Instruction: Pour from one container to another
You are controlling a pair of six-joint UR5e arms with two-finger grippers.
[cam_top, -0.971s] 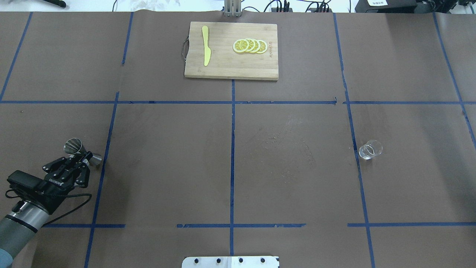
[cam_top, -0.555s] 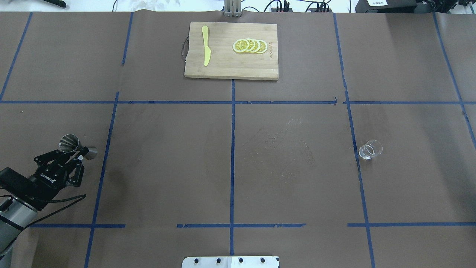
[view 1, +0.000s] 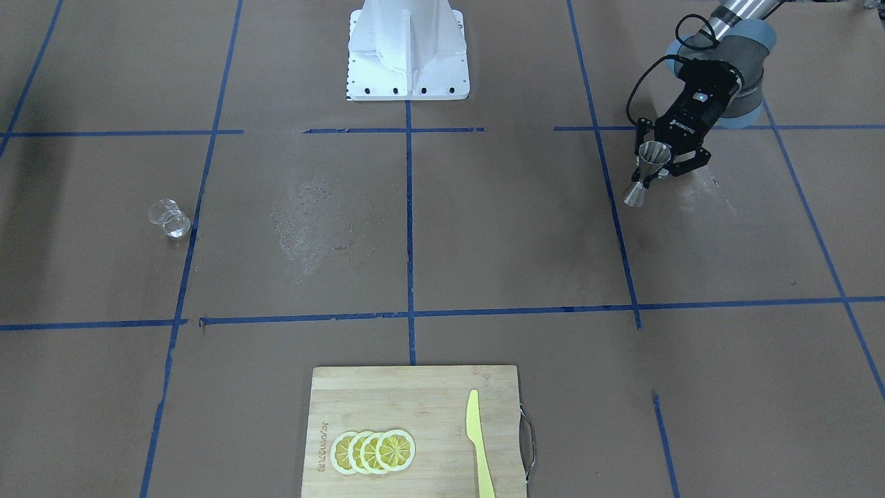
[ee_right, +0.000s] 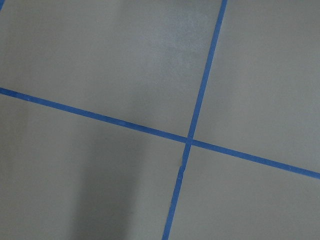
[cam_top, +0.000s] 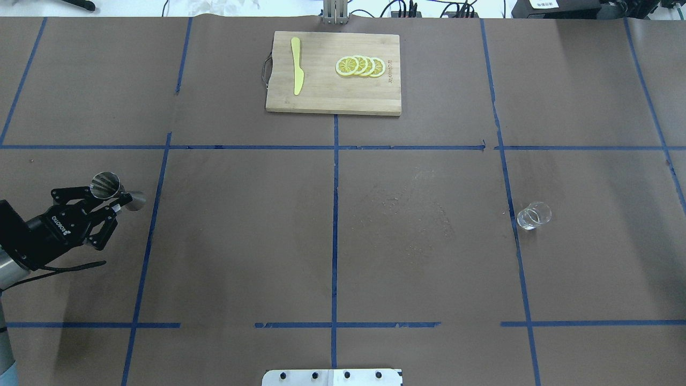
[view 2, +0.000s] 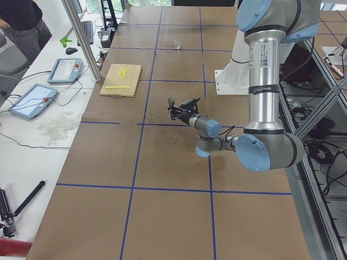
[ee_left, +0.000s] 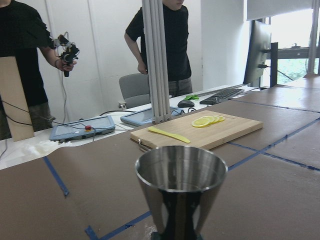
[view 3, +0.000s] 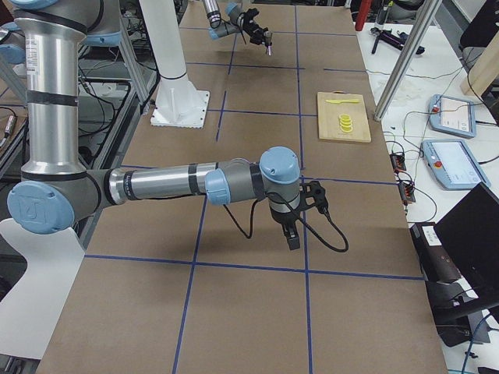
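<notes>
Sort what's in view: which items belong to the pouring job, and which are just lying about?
Job in hand:
steel jigger, gripped by the left tool
clear glass cup, alone on the robot's right side

Lying about:
cutting board
lemon slices on it
yellow knife on it

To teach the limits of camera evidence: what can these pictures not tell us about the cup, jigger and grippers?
Glass cup: too small and clear in every view to show any liquid.
Jigger: left wrist view sees it side-on, hiding any contents; the bottom edge cuts its lower cone.
Right gripper: seen only in the exterior right view, where it looks open, with no other view to confirm it.
</notes>
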